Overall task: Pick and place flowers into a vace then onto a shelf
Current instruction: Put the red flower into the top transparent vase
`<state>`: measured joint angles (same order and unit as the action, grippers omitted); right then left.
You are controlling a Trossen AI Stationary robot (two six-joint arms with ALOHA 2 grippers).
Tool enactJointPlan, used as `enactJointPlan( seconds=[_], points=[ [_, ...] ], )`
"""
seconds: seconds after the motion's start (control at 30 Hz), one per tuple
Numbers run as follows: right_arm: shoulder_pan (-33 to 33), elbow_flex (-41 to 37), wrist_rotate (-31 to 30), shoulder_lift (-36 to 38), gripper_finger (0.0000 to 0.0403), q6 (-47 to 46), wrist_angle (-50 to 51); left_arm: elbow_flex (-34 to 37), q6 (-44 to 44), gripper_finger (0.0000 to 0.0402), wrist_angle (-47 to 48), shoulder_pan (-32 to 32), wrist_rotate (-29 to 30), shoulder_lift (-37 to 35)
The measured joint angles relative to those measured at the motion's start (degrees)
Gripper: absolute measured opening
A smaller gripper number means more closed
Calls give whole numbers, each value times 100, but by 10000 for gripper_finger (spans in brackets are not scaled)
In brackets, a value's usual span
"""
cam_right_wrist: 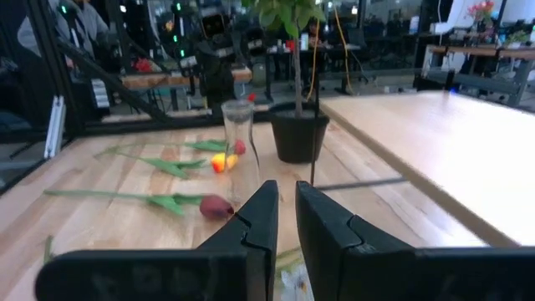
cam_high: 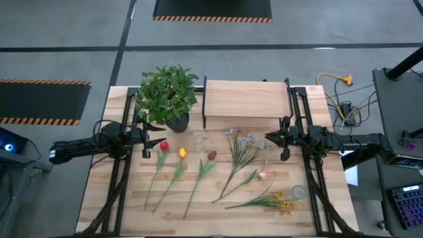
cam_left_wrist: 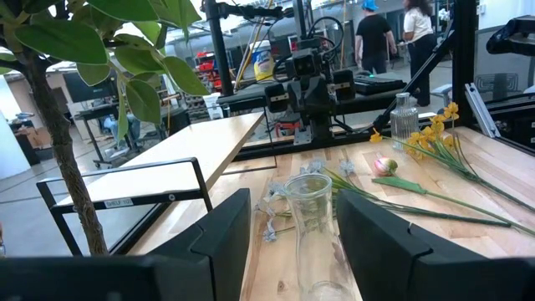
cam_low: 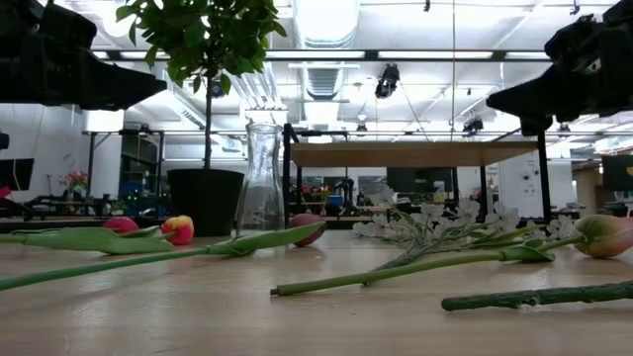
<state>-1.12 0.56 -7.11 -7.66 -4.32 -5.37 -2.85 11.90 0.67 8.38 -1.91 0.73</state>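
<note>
Flowers (cam_high: pixel 198 173) flat on slatted table (cam_high: pixel 106 198) (workshop behind); left fingers (cam_left_wrist: pixel 221 238) spread, right fingers (cam_right_wrist: pixel 255 221) nearly together.

Your high camera looks straight down on the whole slatted wooden table (cam_high: pixel 132 211). Your low one sits at tabletop height, close to the stems, facing the room. Each wrist camera looks across the table at the opposite arm. All four share the clear glass vase (cam_high: pixel 200 141) (cam_low: pixel 263 178) (cam_left_wrist: pixel 311 234) (cam_right_wrist: pixel 237 138).
</note>
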Motion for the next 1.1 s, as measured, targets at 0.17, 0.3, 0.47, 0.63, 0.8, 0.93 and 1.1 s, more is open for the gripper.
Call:
enactJointPlan(
  seconds=[0.17, 0.3, 0.47, 0.63, 0.8, 0.93, 1.1],
  points=[
    [2, 0, 0, 0, 38, -2, -334, -2, 0, 161, -1, 0, 0, 0],
    [0, 0, 0, 0, 38, 134, -743, -2, -44, 161, -1, 0, -2, 0],
    [0, 2, -1, 0, 38, 855, -1148, 0, -46, 161, -1, 0, -2, 0],
    [0, 2, -54, 2, 38, 1276, -1393, -1, -46, 161, -57, 0, 97, 0],
    [0, 2, -57, 0, 38, 1459, -1348, -2, -770, 161, -119, 0, 92, 0],
    [0, 2, -57, 0, 38, 1678, -1341, -2, -1308, 161, -545, 0, 57, 0],
    [0, 2, -55, 0, 38, 1616, -1301, -2, -1498, 161, -1065, -9, -385, 1]
  ],
)
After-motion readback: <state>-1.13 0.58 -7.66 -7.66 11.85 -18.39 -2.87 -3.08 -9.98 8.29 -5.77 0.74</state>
